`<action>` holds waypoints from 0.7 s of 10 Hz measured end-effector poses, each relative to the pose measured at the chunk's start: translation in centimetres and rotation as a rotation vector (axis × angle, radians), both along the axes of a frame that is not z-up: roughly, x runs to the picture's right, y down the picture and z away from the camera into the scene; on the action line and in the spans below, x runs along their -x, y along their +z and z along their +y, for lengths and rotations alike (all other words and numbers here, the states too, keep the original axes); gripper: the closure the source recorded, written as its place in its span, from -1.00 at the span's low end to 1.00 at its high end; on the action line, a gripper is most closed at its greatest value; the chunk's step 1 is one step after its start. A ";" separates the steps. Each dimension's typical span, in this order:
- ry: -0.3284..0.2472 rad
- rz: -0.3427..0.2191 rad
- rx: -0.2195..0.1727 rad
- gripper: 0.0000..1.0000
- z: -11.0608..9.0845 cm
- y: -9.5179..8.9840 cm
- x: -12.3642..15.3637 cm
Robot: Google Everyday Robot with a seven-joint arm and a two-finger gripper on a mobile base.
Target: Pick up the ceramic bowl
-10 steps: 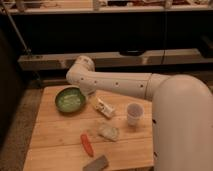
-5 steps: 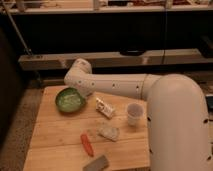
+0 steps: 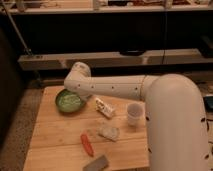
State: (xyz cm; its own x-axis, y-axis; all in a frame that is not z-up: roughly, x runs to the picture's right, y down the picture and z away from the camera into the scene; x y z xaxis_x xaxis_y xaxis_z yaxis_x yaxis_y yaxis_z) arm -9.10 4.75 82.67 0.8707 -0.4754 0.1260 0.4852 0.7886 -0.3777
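The ceramic bowl (image 3: 69, 101) is a round, shallow green dish with a paler centre. It sits on the far left of the wooden table (image 3: 55, 137). My white arm (image 3: 120, 89) reaches across from the right. Its rounded joint (image 3: 77, 76) hangs just above the bowl's back rim and covers part of that rim. My gripper is mostly hidden behind the arm and only a little of it shows. It stands open, and the bowl rests on the table with nothing gripping it.
A small white cup (image 3: 135, 113) stands right of centre. A white packet (image 3: 104, 107), a crumpled pale wrapper (image 3: 109, 132), an orange-red carrot-like piece (image 3: 87, 144) and a grey object (image 3: 96, 163) at the front edge lie on the table. Dark shelving runs behind.
The arm's rounded joint has sunk slightly toward the bowl. The arm's thick right part has shifted a little to the left. The things on the table have not moved.
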 end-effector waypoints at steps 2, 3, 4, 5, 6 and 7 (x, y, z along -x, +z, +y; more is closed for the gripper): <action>-0.015 -0.005 -0.006 -0.66 0.3 0.1 0.2; -0.020 -0.009 -0.009 -0.66 0.3 0.1 0.2; -0.025 -0.011 -0.011 -0.66 0.4 0.2 0.2; -0.033 -0.015 -0.014 -0.66 0.6 0.4 0.2; -0.041 -0.020 -0.017 -0.66 0.7 0.4 0.4; -0.047 -0.023 -0.019 -0.66 0.8 0.5 0.4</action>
